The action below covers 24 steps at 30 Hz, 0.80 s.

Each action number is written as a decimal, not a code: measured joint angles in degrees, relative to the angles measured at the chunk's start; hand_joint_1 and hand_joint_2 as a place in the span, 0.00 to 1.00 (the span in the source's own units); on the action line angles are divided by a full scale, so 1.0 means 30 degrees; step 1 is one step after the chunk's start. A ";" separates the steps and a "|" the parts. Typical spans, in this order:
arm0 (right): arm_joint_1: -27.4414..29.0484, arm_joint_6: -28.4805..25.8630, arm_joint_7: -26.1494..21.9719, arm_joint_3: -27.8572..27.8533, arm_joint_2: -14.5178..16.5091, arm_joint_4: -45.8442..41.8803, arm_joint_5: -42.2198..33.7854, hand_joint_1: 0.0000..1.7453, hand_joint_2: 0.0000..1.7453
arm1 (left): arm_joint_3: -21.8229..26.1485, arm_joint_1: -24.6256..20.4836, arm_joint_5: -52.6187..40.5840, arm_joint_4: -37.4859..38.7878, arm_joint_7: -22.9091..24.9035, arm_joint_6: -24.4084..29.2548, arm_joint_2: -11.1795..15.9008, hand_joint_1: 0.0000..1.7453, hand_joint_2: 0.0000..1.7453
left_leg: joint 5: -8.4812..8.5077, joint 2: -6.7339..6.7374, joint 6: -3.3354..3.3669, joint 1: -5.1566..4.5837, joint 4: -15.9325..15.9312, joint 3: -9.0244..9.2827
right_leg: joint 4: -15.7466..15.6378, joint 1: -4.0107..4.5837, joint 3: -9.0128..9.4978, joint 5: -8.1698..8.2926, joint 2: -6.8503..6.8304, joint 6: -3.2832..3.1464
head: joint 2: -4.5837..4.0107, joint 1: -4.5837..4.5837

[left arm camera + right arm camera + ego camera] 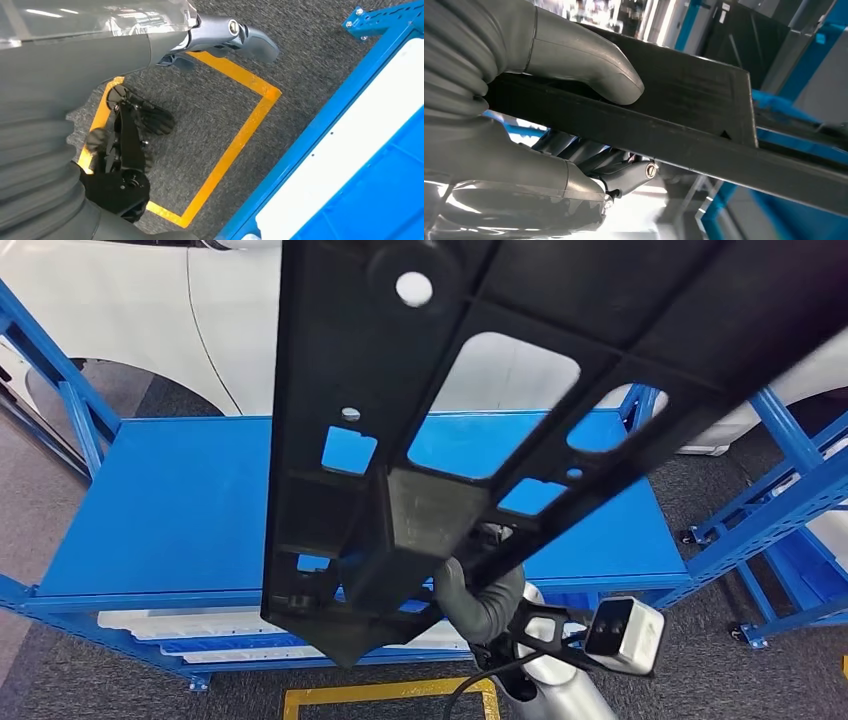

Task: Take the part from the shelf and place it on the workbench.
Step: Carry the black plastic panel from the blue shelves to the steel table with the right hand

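Gripping the large black moulded plastic part [470, 420] near its lower end, the right hand [480, 595] holds it raised in front of the head camera, so the panel crosses the picture from the lower left to the upper right. Its ribbed frame has several cut-out windows and a small round hole near the top, and the blue surface shows through the openings. In the right wrist view the thick grey thumb [589, 65] presses on one face of a flat black edge [674, 145] of the part while the darker fingers [589, 157] wrap the opposite side. Below and beyond the part lies the flat blue metal workbench top [170, 500], bare on the left of the panel and edged by blue steel frame rails [80, 405]. A white car body [130, 310] stands behind the bench. Another blue perforated rack [790, 490] stands on the right, on dark grey carpet. The left hand [220, 35] hangs over the carpet above a yellow tape rectangle [235, 145], holding nothing, fingers loosely extended, just beside a blue frame edge [320, 130] with a white panel [350, 135] on it.
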 joint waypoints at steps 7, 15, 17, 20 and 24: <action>0.0172 -0.3742 -0.0018 0.1455 -0.0636 -0.2657 0.2331 1.00 1.00 | 0.0007 -0.0073 -0.0366 0.0000 0.1605 0.0710 0.0262 0.00 1.00 | -0.0539 0.0007 -0.0599 -0.0107 0.0460 -0.0050 | -0.2492 -0.0017 0.1056 0.1005 -0.0041 -0.0453 | 0.0000 0.0000; -0.0104 -0.6036 0.0004 0.2792 -0.1887 -0.3320 0.2690 1.00 1.00 | 0.0209 -0.0053 -0.0397 0.0000 0.2193 0.1463 0.0355 0.00 1.00 | -0.1963 0.0022 -0.1010 0.0143 0.2391 0.0248 | -0.2385 -0.0070 0.0416 0.1545 -0.0103 -0.0466 | -0.0004 -0.0002; -0.0172 -0.5957 0.0004 0.2818 -0.2089 -0.3389 0.2586 1.00 1.00 | 0.0231 -0.0099 -0.0490 0.0000 0.2266 0.1464 0.0353 0.00 1.00 | -0.1320 -0.0003 -0.0858 0.0086 0.0242 0.1404 | -0.2274 -0.0029 0.0275 0.1684 -0.0095 -0.0266 | 0.0000 -0.0004; -0.0190 -0.5412 0.0007 0.2819 -0.2366 -0.3449 0.2435 1.00 1.00 | 0.0233 -0.0082 -0.0683 0.0000 0.2379 0.1400 0.0348 0.00 1.00 | -0.1023 -0.0040 -0.0455 -0.0021 -0.0181 0.1393 | -0.2299 -0.0015 0.0164 0.2012 -0.0079 0.0106 | -0.0002 0.0000; -0.0114 -0.4927 0.0007 0.2647 -0.2674 -0.3576 0.2336 1.00 1.00 | 0.0233 -0.0142 -0.0847 0.0000 0.2468 0.1244 0.0308 0.00 1.00 | -0.0283 0.0120 0.0062 0.0059 -0.0258 0.0784 | -0.0463 -0.0143 -0.0666 0.0085 -0.0045 0.0512 | -0.0003 0.0000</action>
